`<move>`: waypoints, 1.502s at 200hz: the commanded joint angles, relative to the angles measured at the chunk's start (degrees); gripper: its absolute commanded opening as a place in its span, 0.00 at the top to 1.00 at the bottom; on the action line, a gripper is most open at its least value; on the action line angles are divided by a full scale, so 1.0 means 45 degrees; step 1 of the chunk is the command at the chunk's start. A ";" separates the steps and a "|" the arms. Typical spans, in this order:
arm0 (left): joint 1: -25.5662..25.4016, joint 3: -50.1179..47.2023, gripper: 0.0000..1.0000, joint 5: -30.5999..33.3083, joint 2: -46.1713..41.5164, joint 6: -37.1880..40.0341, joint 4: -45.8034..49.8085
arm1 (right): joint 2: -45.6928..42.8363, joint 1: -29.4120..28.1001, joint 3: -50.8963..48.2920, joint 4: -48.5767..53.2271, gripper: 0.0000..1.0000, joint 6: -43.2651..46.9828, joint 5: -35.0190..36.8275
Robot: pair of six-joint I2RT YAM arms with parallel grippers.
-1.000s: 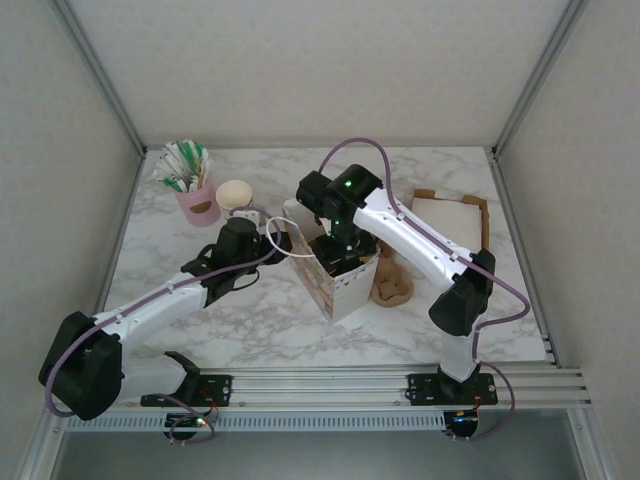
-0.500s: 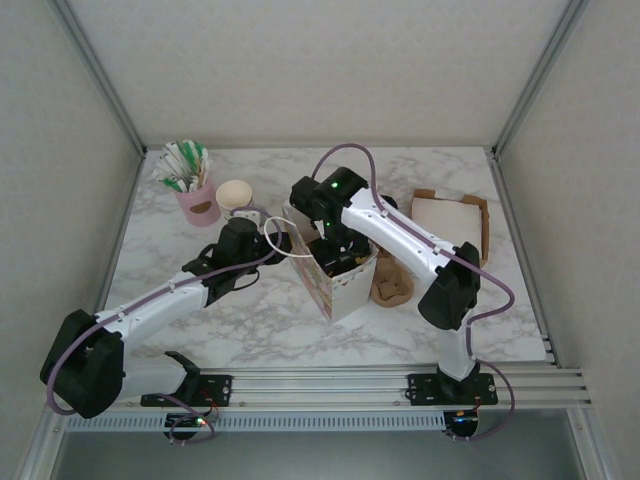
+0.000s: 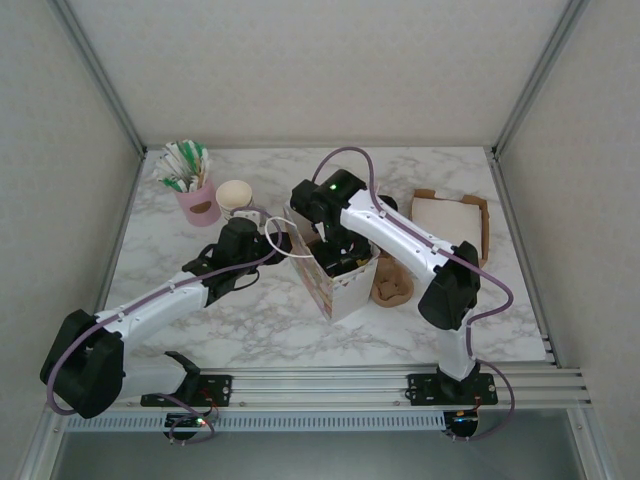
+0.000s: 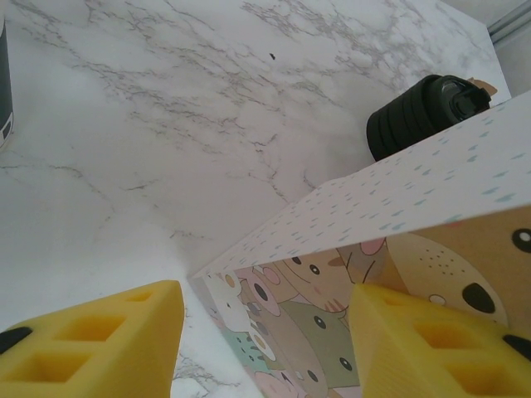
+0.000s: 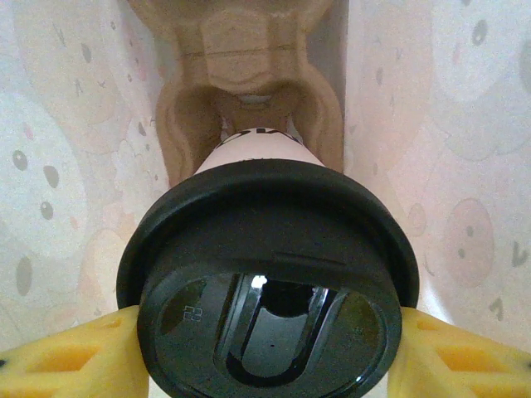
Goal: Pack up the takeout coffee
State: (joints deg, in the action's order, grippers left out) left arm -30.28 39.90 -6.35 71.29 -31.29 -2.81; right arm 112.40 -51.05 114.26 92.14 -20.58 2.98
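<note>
Inside the animal-print paper bag (image 3: 345,290) near the middle of the marble table (image 3: 270,320), the takeout coffee (image 5: 270,274) sits upright, its black lid facing the right wrist camera. The right claw (image 5: 270,361) is grasping it, with 2 yellow pads (image 5: 75,356) set against opposite sides of the lid. Beneath the cup, deeper in the bag, lies a brown moulded pulp carrier (image 5: 249,50); whether the cup is seated in it cannot be told. The left claw (image 4: 265,344) is released: its 2 yellow fingers (image 4: 91,340) stand well apart astride the bag's upper edge at a corner, the left one clear of the paper. From above, this claw sits at the bag's left side by a white cord handle (image 3: 280,235). A ribbed black cylinder (image 4: 423,112) stands on the marble beyond the bag. Another pulp carrier (image 3: 392,285) lies just right of the bag, a cardboard tray (image 3: 450,215) farther right, and a pink holder of packets (image 3: 195,195) and cream-rimmed paper cups (image 3: 235,193) at the rear left.
</note>
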 commanded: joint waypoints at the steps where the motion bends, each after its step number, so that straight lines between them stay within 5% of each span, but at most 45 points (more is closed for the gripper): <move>1: -0.0047 0.0071 0.44 0.0219 -0.0428 0.0254 -0.0042 | 0.0077 -0.0064 -0.0019 0.1351 0.36 -0.0042 0.0001; 300: -0.0067 0.0049 0.42 0.0298 -0.0666 0.0409 0.0256 | -0.0768 -0.0238 -0.0403 0.0096 0.36 -0.0231 0.0708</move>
State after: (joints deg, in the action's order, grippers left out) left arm -30.28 39.90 -6.11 68.60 -30.20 -2.33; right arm 110.98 -51.33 113.54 92.01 -20.80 4.89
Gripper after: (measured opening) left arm 0.575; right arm 0.638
